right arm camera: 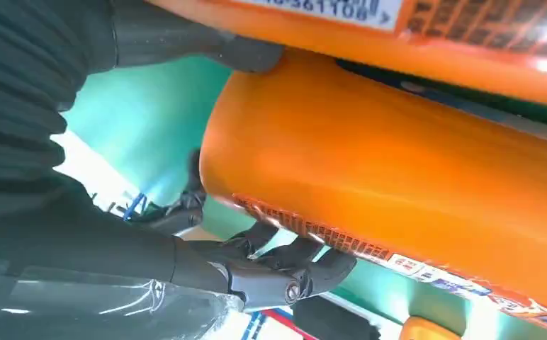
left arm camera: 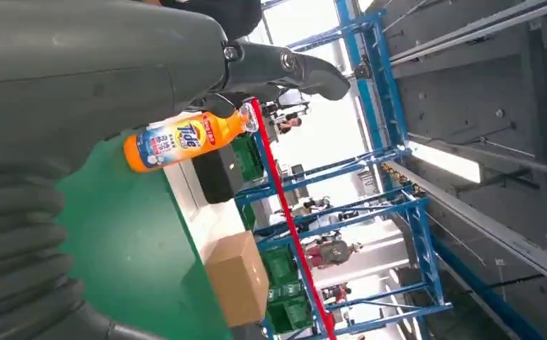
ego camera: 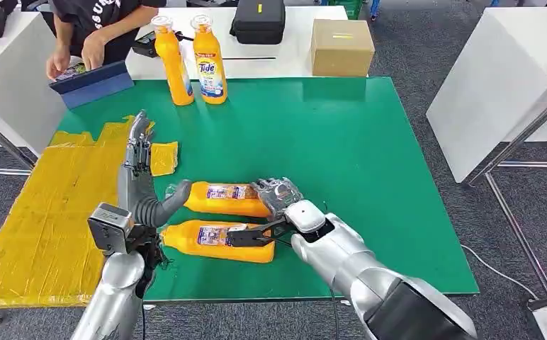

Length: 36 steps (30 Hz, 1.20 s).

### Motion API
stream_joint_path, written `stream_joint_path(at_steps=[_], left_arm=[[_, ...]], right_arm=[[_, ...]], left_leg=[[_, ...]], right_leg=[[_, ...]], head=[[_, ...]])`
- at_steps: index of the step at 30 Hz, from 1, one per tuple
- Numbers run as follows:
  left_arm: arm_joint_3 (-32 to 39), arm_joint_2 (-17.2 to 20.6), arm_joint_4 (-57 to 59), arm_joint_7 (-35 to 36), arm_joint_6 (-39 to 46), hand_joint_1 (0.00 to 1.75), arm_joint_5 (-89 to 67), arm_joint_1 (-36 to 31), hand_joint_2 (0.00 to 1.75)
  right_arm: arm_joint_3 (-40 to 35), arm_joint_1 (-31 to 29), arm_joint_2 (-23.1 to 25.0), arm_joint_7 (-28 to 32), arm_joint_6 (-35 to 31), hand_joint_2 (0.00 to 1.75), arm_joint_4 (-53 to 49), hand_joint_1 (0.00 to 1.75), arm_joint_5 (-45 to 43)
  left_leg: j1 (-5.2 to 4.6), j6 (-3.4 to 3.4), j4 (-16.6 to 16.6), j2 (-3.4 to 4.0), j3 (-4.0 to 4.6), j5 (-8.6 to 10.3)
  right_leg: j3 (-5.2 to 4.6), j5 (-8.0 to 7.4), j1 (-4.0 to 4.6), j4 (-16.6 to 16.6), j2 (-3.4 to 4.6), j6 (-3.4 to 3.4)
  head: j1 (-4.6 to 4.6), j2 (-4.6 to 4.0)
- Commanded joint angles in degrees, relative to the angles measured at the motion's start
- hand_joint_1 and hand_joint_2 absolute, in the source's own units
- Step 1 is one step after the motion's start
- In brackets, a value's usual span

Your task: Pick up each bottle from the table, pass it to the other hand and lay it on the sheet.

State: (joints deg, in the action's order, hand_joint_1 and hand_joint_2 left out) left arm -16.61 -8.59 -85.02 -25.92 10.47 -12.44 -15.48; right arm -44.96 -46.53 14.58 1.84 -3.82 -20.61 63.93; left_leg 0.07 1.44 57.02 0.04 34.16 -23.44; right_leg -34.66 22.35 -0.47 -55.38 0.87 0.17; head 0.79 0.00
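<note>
Gripping the base end of an orange bottle [ego camera: 228, 199] lying on its side, the right robot hand [ego camera: 279, 194] has its fingers [right arm camera: 285, 258] curled round one side of the body and its thumb pressed against the other. That bottle rests on the green bench [ego camera: 356, 163], cap end pointing toward the robot's left, label facing up. Just beside it, nearer the robot, a second lying bottle [ego camera: 217, 241] sits parallel, orange with a printed label.

Over on the other side, the left robot hand [ego camera: 139, 166] holds nothing: fingers stretched out straight toward the far edge, thumb angled out toward the cap of the held bottle, just beside it; whether they touch is hard to say. It hovers over the border between the green bench and the yellow sheet [ego camera: 51, 212], which is crinkled and lies along the left.

Two upright bottles [ego camera: 189, 60] stand side by side at the far edge, orange with pale caps.
</note>
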Motion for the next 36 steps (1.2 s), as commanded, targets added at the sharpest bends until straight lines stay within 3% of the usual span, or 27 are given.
stream_joint_path(at_steps=[1,36], left_arm=[[0.7,0.8,3.3,0.0,-0.2,0.0,0.4,-2.1,1.75],[1.9,0.0,3.2,-0.2,-0.5,0.0,0.5,-1.1,1.75]], right_arm=[[-3.7,2.0,-1.5,1.8,2.6,1.75,2.8,1.64,0.2],[-8.4,4.7,-6.1,5.2,6.2,1.75,0.4,1.61,1.7]], left_leg=[[0.02,-0.1,-0.1,-0.19,-0.26,-0.02],[0.01,-0.16,-0.2,-0.28,-0.86,-0.07]], right_leg=[[0.32,0.08,0.03,0.1,-0.24,-0.03],[0.92,0.08,0.04,0.2,-0.32,-0.04]], head=[[0.0,0.0],[0.0,0.0]])
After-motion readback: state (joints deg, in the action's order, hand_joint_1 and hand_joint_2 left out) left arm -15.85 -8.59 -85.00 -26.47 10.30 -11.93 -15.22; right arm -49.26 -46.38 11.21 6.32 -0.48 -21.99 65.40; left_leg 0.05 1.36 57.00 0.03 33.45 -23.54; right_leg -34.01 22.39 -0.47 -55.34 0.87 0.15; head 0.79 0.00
